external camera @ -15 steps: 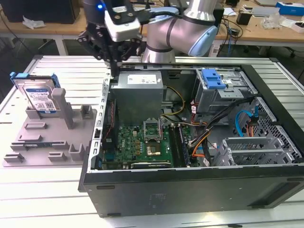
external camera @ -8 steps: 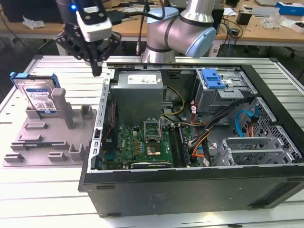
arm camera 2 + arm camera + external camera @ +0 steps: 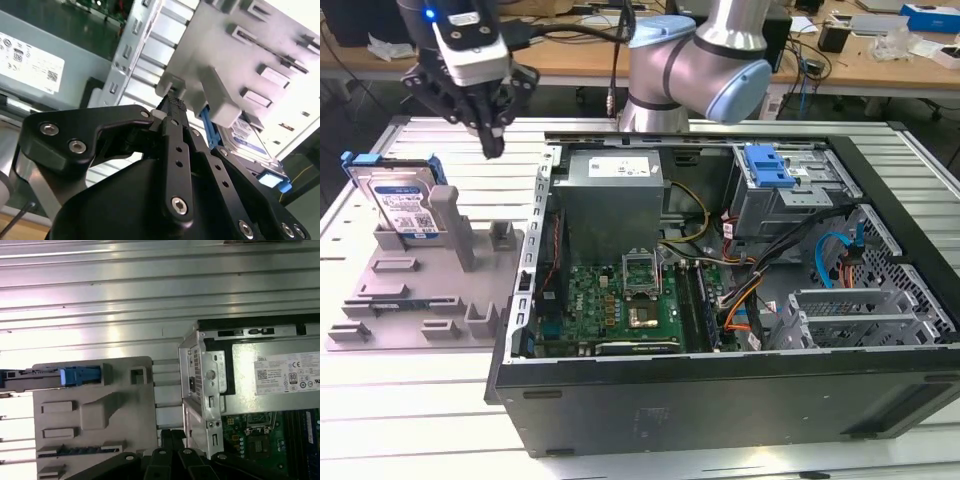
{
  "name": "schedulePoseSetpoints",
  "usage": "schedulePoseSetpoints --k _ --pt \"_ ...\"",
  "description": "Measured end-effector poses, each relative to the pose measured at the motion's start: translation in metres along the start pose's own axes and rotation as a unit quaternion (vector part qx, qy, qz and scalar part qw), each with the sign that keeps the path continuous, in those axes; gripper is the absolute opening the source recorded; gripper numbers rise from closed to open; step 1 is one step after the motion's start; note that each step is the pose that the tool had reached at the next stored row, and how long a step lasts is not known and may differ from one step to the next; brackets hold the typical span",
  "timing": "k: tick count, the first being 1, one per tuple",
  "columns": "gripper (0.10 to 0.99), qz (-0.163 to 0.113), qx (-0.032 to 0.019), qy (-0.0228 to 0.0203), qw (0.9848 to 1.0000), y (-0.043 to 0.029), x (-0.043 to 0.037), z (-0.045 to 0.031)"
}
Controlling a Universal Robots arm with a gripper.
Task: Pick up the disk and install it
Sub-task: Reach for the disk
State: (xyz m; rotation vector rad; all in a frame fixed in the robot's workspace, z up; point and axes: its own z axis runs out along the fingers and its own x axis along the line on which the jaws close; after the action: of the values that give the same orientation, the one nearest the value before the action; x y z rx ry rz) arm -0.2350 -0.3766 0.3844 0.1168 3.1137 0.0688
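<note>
ASSEMBLY BENCH: A Universal Robots arm's gripper (image 3: 493, 148) hangs in the upper left of the exterior view. Its fingers are drawn together to a narrow point and hold nothing, above the gap between a gray holder (image 3: 430, 300) and an open computer case (image 3: 720, 390). The disk (image 3: 402, 205), silver with a blue-and-white label and a blue frame, stands on edge in a slot at the holder's far corner, at the exterior view's left and apart from the gripper. That upright stance seemingly leaves its upper edge and both faces free for a pinch from above. In the second wrist view the gripper's tip sits near a post of the holder, with the disk (image 3: 250, 145) just beyond. The case lies on its side on the slatted metal table (image 3: 380, 400) with its panel off, apparently so that its drive cage (image 3: 800, 200), in the upper right, is open from above. The pickup is not yet made.
</note>
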Motion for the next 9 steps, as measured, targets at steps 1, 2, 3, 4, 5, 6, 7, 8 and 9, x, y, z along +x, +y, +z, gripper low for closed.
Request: schedulePoseSetpoints --k 1,2,3,4,5,6,7,8,9 --pt "0.106 0.000 0.0000 0.0000 1.0000 0.0020 0.0037 0.0002" --pt "0.106 0.000 0.0000 0.0000 1.0000 0.0039 0.0070 0.0005" --pt "0.106 0.000 0.0000 0.0000 1.0000 0.0061 0.0110 0.0007" --pt "0.106 0.000 0.0000 0.0000 1.0000 0.0084 0.0150 0.0009" --pt "0.106 0.000 0.0000 0.0000 1.0000 0.0109 0.0194 0.0012" --pt "0.106 0.000 0.0000 0.0000 1.0000 0.0127 0.0230 0.0015" --pt "0.106 0.000 0.0000 0.0000 1.0000 0.0163 0.0298 0.0020" --pt "0.106 0.000 -0.0001 -0.0001 1.0000 0.0185 0.0340 0.0023" --pt "0.106 0.000 -0.0001 -0.0001 1.0000 0.0204 0.0377 0.0025"
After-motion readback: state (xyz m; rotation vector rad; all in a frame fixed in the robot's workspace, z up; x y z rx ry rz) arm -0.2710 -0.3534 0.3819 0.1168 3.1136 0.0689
